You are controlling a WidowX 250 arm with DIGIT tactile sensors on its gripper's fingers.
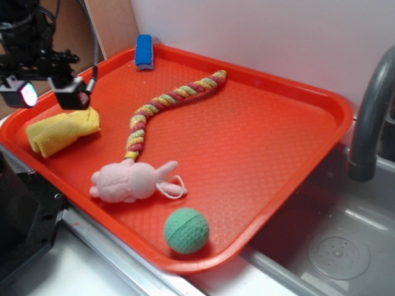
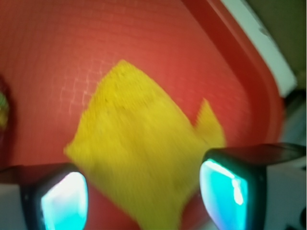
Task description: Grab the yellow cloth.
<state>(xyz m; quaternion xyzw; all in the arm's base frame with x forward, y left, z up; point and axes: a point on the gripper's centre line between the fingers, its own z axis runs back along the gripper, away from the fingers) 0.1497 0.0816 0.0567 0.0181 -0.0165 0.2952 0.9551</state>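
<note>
While the gripper point(image 1: 48, 92) hangs with jaws wide and empty above the tray's left side, the yellow cloth point(image 1: 62, 131) lies just below it on the red tray point(image 1: 265, 142), near the left rim. Folded terry, it looks light, soft and rumpled, likely to bunch rather than slip. A pinch across its thick middle fold seems safest. Farther right lies the braided rope point(image 1: 166, 102).

The exterior view looks down across the tray point(image 1: 308, 160); the wrist view looks closely at its 9 o'clock edge.
</note>
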